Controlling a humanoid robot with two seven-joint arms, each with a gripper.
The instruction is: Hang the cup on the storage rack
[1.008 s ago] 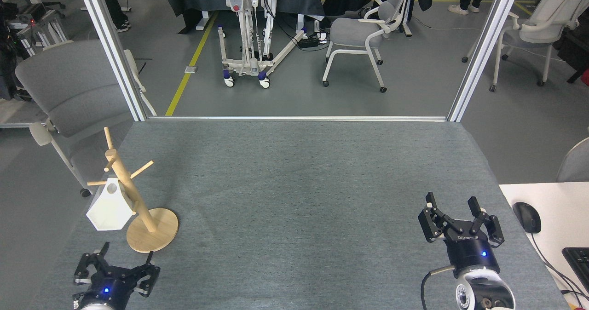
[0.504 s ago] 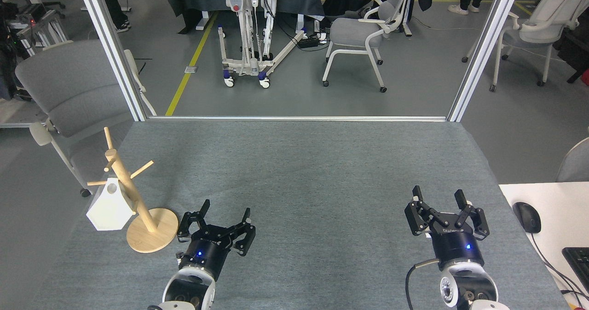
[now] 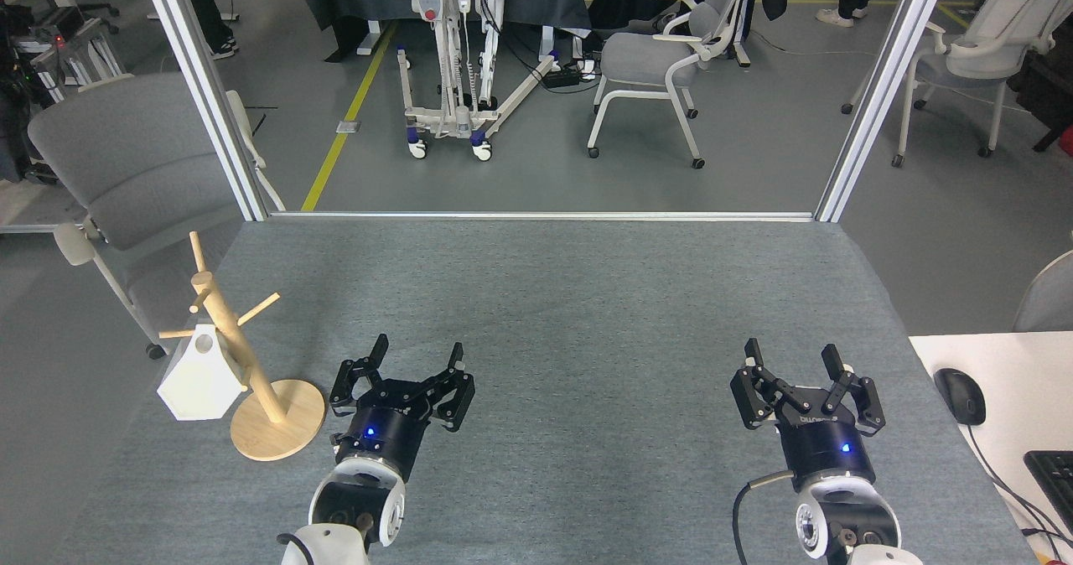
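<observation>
A matte white, faceted hexagonal cup (image 3: 201,374) hangs on a peg of the pale wooden storage rack (image 3: 248,370), at nine o'clock on the felt-like grey table (image 3: 570,313). At six o'clock, my left gripper (image 3: 417,354) is spread and empty. At four o'clock, my right gripper (image 3: 790,354) is likewise.

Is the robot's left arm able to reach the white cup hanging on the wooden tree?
Probably yes. The left end effector is open and empty, just right of the storage rack. The cup hangs on the rack's far left side, so the post stands partly between them.
</observation>
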